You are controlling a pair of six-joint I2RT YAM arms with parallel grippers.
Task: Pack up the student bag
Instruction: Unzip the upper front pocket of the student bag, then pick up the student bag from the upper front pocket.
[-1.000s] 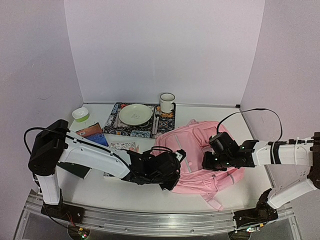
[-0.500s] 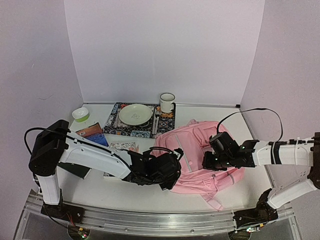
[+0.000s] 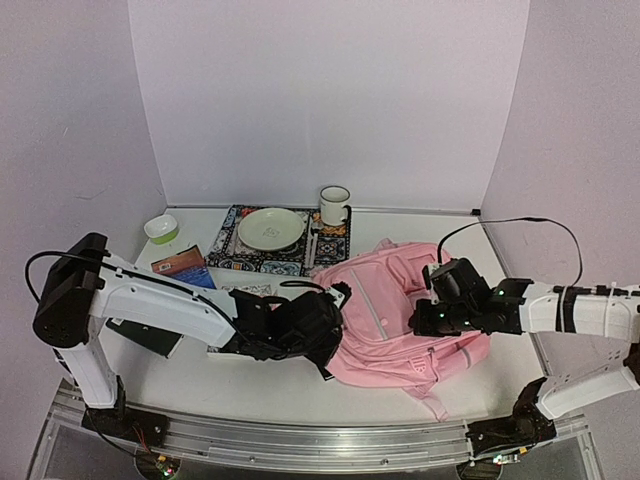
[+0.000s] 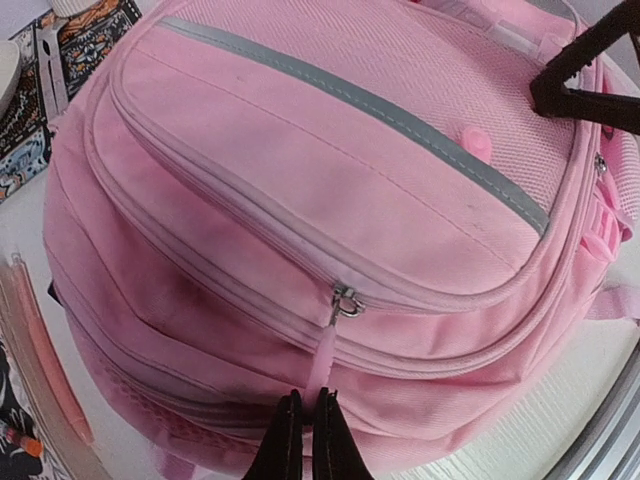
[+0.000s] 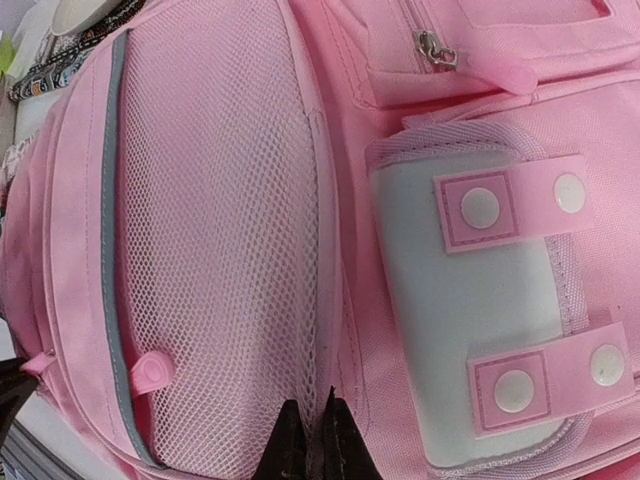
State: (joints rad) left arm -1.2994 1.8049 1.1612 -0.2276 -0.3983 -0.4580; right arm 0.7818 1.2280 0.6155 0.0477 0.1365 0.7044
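Observation:
The pink student bag [image 3: 400, 300] lies flat on the table at centre right. My left gripper [image 3: 333, 330] is at its left edge, shut on the pink zipper pull [image 4: 322, 365] of a front pocket, which is stretched taut from its metal slider [image 4: 346, 303]. In the left wrist view the fingertips [image 4: 306, 405] pinch the pull's end. My right gripper [image 3: 420, 320] is on the bag's right half. It is shut [image 5: 313, 415] on a fold of fabric at the edge of the mesh pocket [image 5: 220, 200], beside the white patch [image 5: 470, 300].
A plate [image 3: 270, 228] sits on a patterned placemat [image 3: 225, 255] at the back, with a mug [image 3: 334, 205] and a small green bowl [image 3: 161, 229] nearby. A blue and orange book [image 3: 183, 265] and a flat leaflet [image 3: 245, 292] lie left of the bag.
My left gripper has pulled left with the zipper pull, and the bag's left edge has stretched that way. My right gripper holds its grip and has shifted slightly right.

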